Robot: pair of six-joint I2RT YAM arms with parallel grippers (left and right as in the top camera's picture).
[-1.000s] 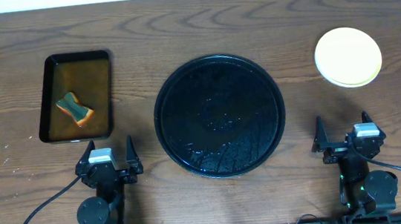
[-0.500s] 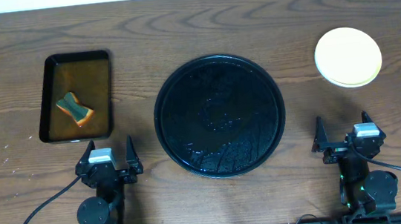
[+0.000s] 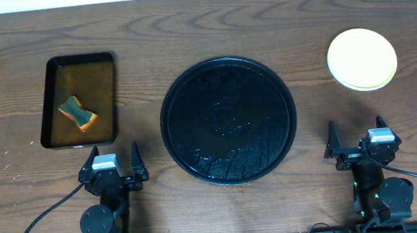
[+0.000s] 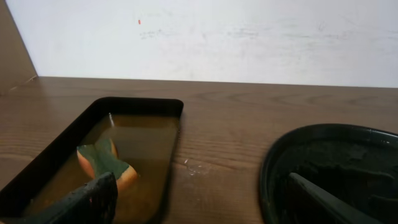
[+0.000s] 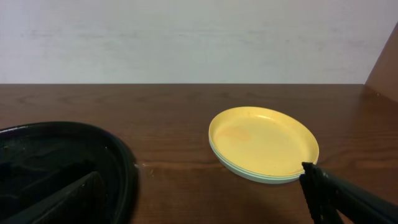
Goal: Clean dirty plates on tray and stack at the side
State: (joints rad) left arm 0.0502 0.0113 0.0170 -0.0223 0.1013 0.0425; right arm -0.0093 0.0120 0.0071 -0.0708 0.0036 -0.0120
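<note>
The tray (image 3: 225, 91) is glossy black; plates (image 3: 362, 59) pale yellow over mint-green; sponge (image 3: 77, 113) orange and green; desk (image 3: 260, 18) dark brown, wood-grained.

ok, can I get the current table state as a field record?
round tray: centre, glossy, no plates on it
plates: stacked right of the round tray, yellow on top, green edge beneath
rectangular tray: left, brown liquid, sponge lying in it
left gripper: open, holding nothing
right gripper: open, holding nothing
</note>
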